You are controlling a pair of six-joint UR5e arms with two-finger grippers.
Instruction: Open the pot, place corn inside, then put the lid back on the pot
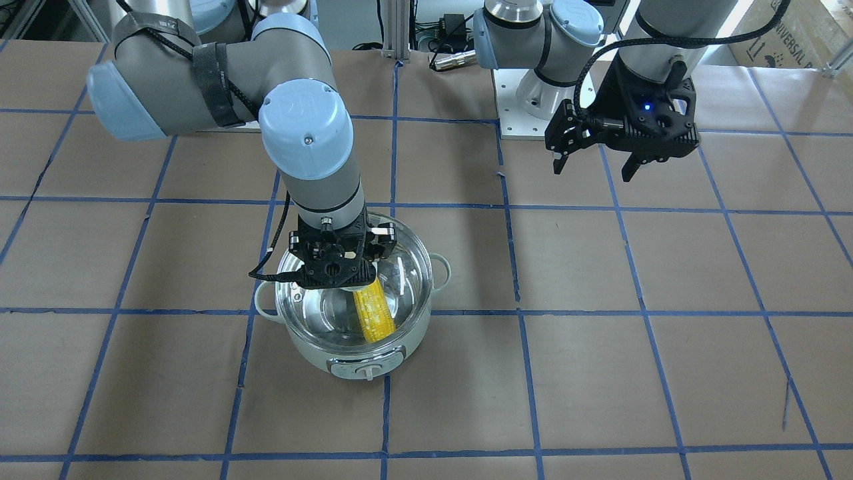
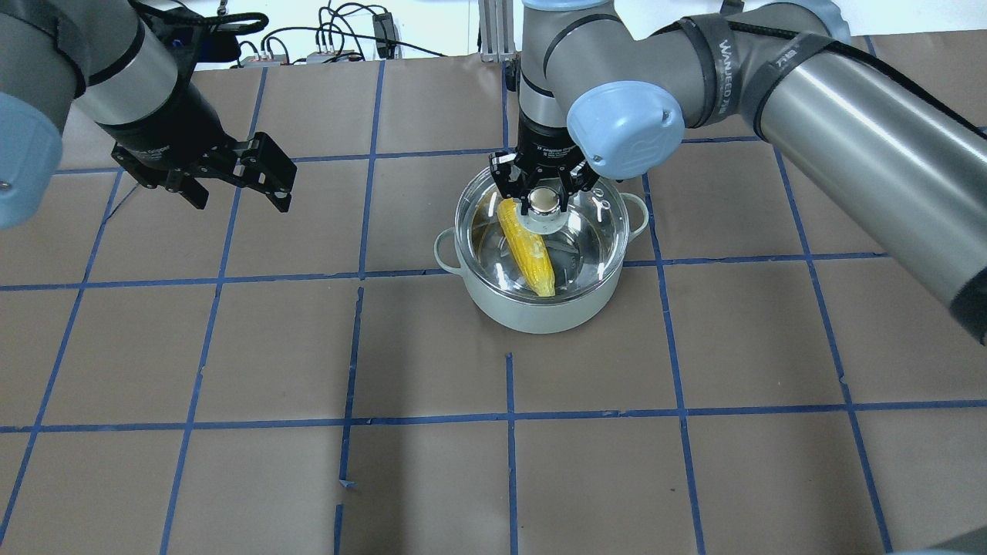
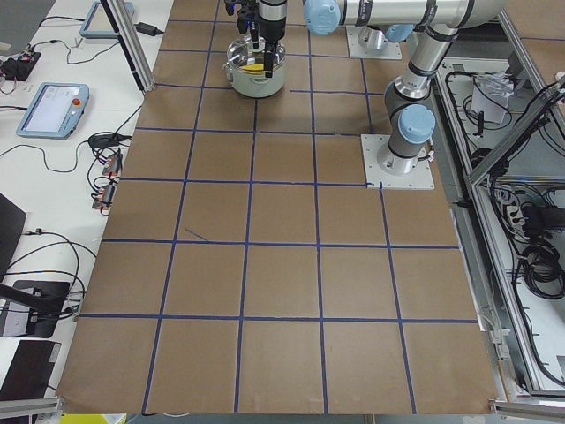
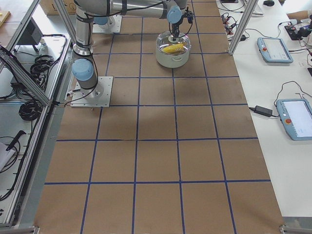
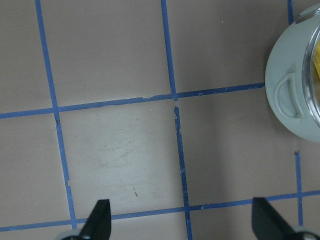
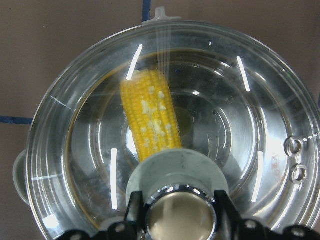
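The pale green pot (image 2: 540, 312) stands on the brown table with the yellow corn (image 2: 527, 250) lying inside it. The clear glass lid (image 2: 594, 223) sits on the pot's rim. My right gripper (image 2: 544, 200) comes down from above and is shut on the lid's gold knob (image 6: 180, 215). The right wrist view shows the corn (image 6: 150, 115) through the glass, under the lid (image 6: 250, 125). My left gripper (image 2: 243, 202) hangs open and empty above the table, well off to the pot's side. The left wrist view catches the pot's wall and one loop handle (image 5: 287, 95) at its right edge.
Blue tape lines (image 2: 358, 277) divide the brown table top into squares. Cables and a power brick (image 2: 339, 38) lie past the far edge. Tablets (image 4: 275, 48) rest on the white side bench. The left arm's base plate (image 1: 526, 113) is bolted to the table.
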